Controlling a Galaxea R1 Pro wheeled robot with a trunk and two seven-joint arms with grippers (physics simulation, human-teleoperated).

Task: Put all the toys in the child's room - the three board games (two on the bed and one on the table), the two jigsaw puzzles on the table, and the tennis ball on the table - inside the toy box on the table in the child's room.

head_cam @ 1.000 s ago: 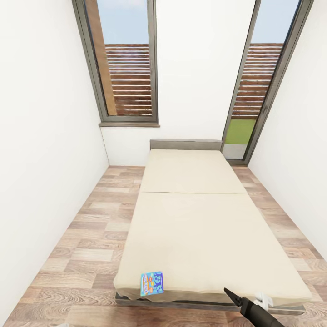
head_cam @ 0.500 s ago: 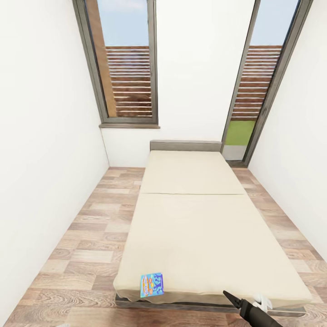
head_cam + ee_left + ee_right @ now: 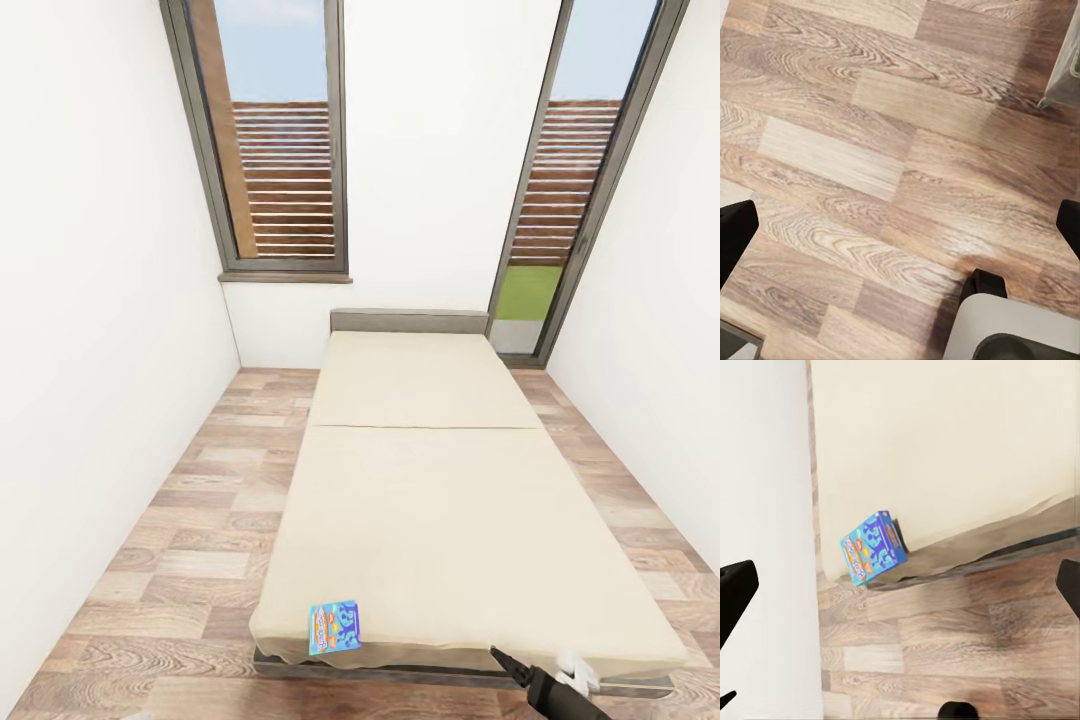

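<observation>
Blue board game [image 3: 334, 626] at bed [image 3: 420, 480] foot edge, 6 o'clock | stiff light card box, probably slick; pinch overhanging short edge | right gripper [image 3: 900, 585] open wide | left gripper [image 3: 900, 225] open over floor [image 3: 870, 150]

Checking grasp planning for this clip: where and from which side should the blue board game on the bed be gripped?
The blue board game lies flat at the foot edge of the bed, near its left corner, its near end at or slightly past the mattress lip. Probably best to come from the foot side, with one finger above and one below that near edge, since a flat box offers little to pinch from above. The right gripper looks open.
</observation>
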